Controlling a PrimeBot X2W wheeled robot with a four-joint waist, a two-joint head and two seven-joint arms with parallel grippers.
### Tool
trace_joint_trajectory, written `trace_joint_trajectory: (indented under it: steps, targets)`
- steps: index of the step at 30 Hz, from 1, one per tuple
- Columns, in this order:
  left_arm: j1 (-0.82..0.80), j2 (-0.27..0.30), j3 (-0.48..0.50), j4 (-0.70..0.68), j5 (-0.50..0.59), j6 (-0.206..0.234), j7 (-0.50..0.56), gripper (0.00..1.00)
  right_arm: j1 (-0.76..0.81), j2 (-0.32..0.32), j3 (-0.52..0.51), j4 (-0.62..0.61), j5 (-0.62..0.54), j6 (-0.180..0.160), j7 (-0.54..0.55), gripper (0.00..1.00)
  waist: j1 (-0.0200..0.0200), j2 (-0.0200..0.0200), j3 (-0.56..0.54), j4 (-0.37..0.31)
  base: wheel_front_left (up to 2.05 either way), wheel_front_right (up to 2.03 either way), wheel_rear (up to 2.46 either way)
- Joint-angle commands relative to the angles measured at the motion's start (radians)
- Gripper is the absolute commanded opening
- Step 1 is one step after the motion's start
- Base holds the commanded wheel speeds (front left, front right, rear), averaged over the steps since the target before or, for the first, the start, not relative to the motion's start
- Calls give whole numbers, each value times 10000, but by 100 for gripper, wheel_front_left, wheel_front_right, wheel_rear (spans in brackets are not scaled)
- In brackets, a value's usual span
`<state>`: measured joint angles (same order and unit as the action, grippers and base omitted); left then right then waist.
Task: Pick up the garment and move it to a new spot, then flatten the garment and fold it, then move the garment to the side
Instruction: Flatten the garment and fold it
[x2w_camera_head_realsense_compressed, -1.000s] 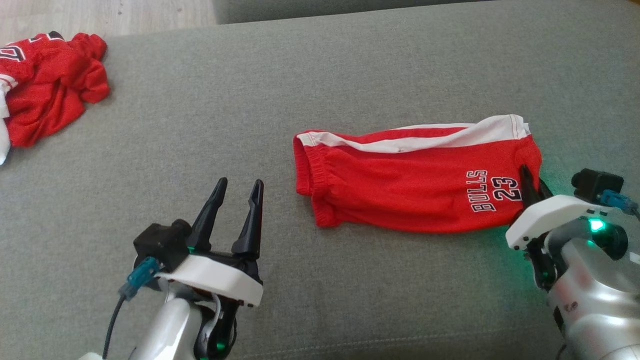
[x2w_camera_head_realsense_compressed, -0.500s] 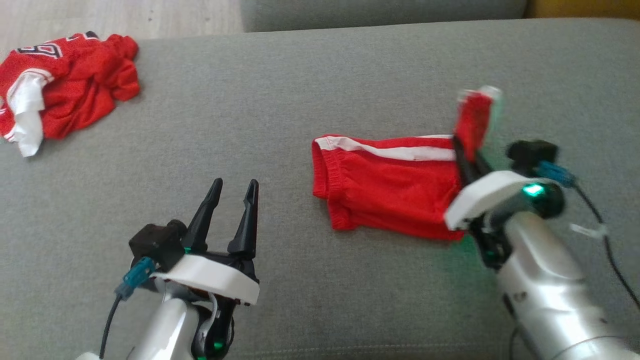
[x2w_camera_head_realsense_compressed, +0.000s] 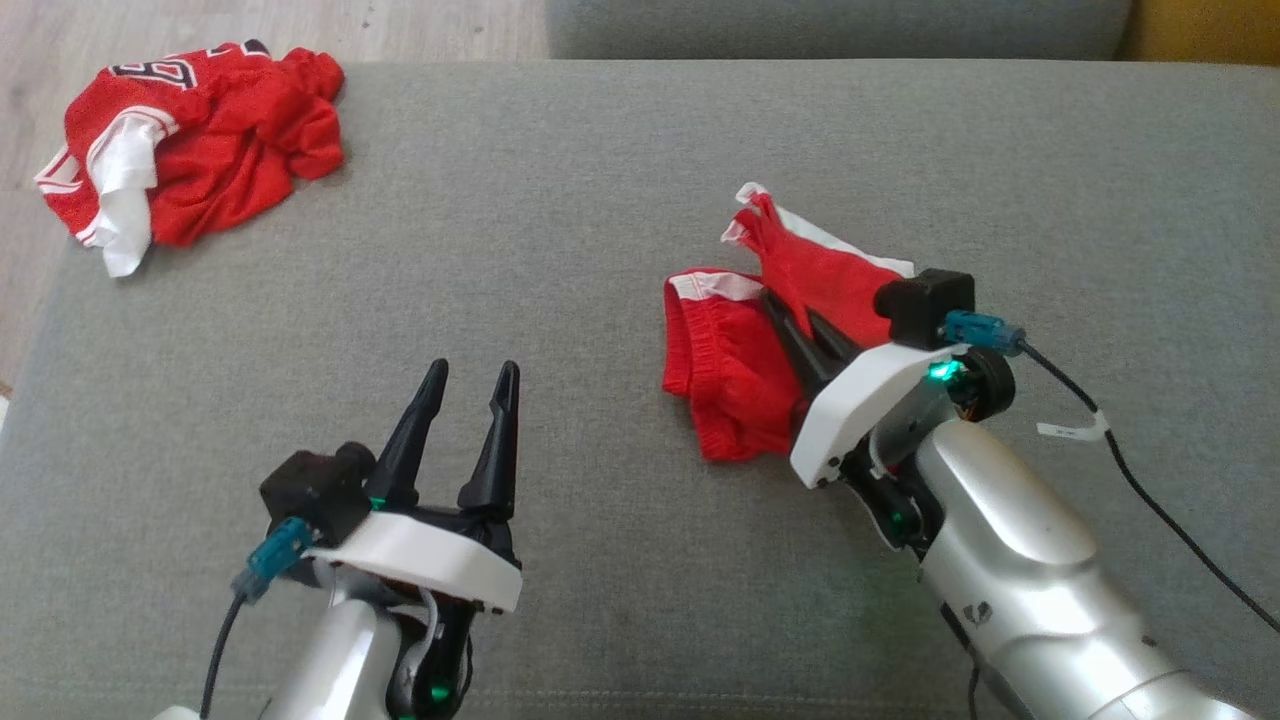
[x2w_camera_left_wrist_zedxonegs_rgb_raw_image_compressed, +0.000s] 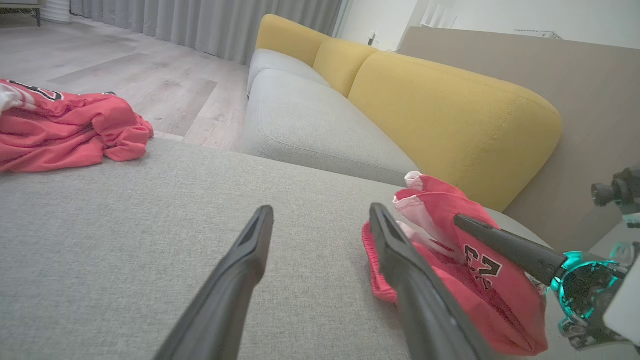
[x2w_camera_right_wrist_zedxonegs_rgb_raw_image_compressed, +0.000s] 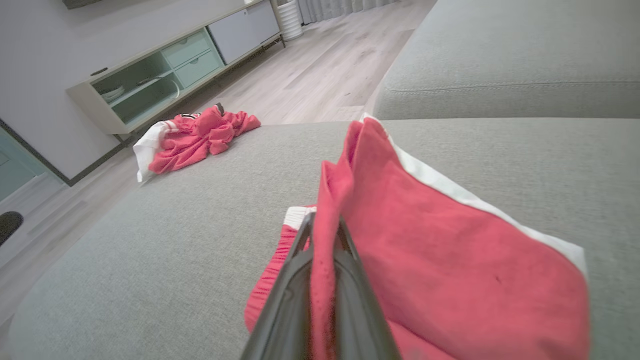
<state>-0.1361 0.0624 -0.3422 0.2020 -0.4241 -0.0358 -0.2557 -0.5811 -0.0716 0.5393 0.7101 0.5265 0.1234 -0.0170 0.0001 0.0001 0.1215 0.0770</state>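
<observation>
Head view: left gripper (x2w_camera_head_realsense_compressed: 474, 367) spread wide, empty, over grey fabric sofa seat (x2w_camera_head_realsense_compressed: 560, 200); right gripper (x2w_camera_head_realsense_compressed: 790, 310) pinched tight on red white-trimmed mesh shorts (x2w_camera_head_realsense_compressed: 725, 365), one end lifted over the rest, right of centre; crumpled red jersey (x2w_camera_head_realsense_compressed: 200, 150) at far left corner.

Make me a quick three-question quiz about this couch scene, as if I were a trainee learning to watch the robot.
1. True or false: the right jaws are clamped on the red shorts, lifting one end up off the rest.
2. Where does the crumpled red jersey lie?
A) at the far-left corner of the grey cushion
B) between the left jaws
C) on the yellow backrest
3. Fill in the blank: the left jaws stand ____, with nothing between them.

Key: 1 true; 2 A; 3 open.
</observation>
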Motion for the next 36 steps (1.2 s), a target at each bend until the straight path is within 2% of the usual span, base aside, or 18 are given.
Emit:
trace_joint_trajectory:
  steps: [1,8,9,11,21,27,32,36]
  targets:
    - [-208,2,366,-271,-23,-36,-61,100,-112,211,235,-327,79,73,-14,0,-1,-1,13,69,0,0,0]
    - [-185,-32,389,-222,0,-80,-61,100,-132,212,887,-150,247,73,86,0,-1,-1,-20,207,0,0,0]
    - [-173,-37,397,-212,2,-84,-61,100,-111,212,953,-131,283,73,76,6,-1,-1,-37,211,0,0,0]
    - [-137,-47,411,-191,1,-92,-61,100,-60,212,1098,-124,333,73,8,100,-1,-1,-80,213,0,0,0]
    - [42,-82,340,-109,-7,-135,-61,100,293,213,1714,-607,736,73,-389,100,-1,-1,-303,36,0,0,0]
    - [171,-97,248,-109,-29,-121,-61,100,278,213,658,-475,306,73,-1024,100,-1,-1,-381,-54,0,0,0]
    - [224,-105,182,-123,-50,-102,-61,100,236,105,-423,-28,-451,73,-1337,100,-1,-1,-368,-67,0,0,0]
    - [216,-108,118,-107,-65,-119,-61,100,233,-57,-908,499,-1112,73,-1344,100,-1,-1,-309,-24,0,0,0]
